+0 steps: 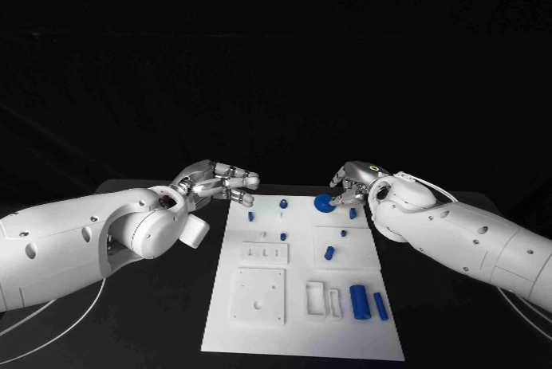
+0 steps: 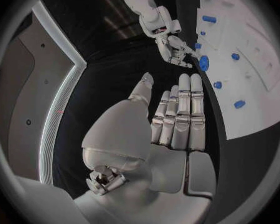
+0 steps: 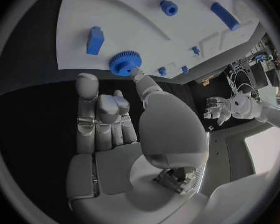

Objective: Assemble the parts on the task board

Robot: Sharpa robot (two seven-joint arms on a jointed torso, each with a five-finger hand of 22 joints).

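Right hand touches the gear, not gripping it.
A fingertip push could skid the gear off the board; left hand hangs empty, fingers apart.

The head view looks down from above at the black table, taking in the whole white task board from some way off. The left wrist view sits close behind the left hand, facing across the board's edge toward the right hand. The right wrist view, close behind the right hand, faces the board's far end; both wrist views share the blue gear.
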